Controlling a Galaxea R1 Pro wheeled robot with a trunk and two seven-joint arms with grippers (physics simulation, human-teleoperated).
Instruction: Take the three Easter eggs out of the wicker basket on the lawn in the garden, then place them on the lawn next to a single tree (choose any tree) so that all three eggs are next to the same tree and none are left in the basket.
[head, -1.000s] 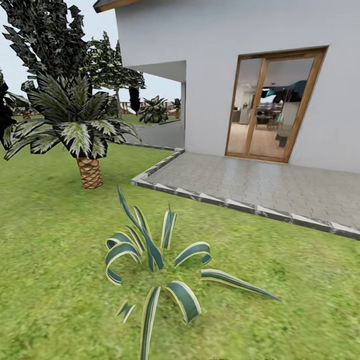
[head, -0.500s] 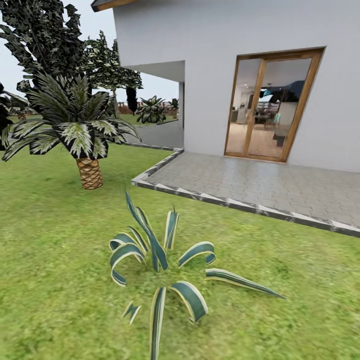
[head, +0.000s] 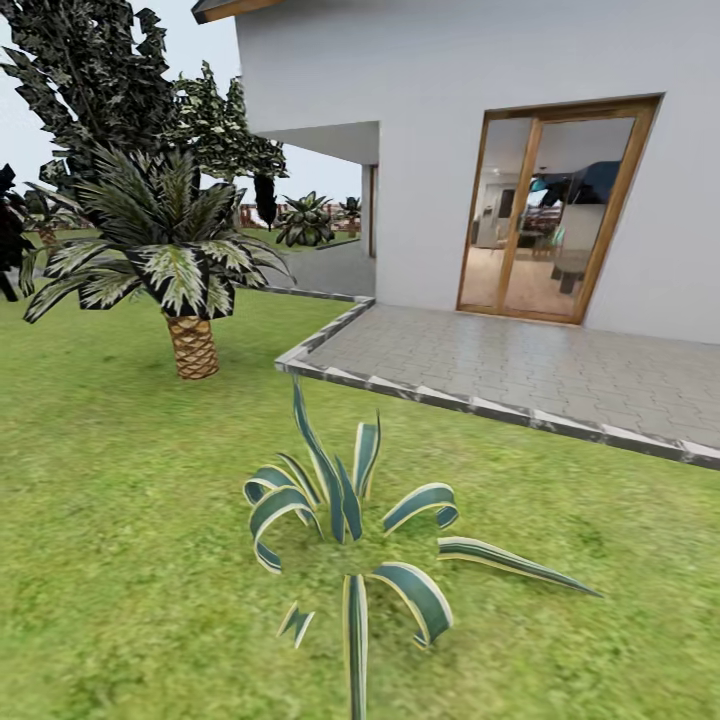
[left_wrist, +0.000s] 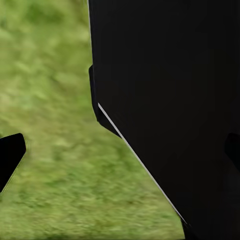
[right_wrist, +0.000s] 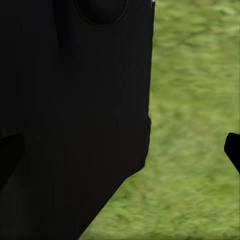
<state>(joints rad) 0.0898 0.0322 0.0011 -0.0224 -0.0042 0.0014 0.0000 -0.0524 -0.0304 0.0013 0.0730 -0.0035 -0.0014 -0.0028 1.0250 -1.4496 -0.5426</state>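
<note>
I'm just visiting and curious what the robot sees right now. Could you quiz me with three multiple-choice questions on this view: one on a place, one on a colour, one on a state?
1. Where does the striped plant stand?
A. on the patio
B. on the lawn
C. indoors

2. What colour is the door frame?
A. brown wood
B. white
C. blue

3. How does the palm stand?
A. lying flat
B. upright on a short trunk
C. in a pot

Answers:
1 B: grass of the lawn lies all round it, short of the patio.
2 A: a tan wooden frame borders the glass.
3 B: its scaly trunk rises straight from the grass.
</note>
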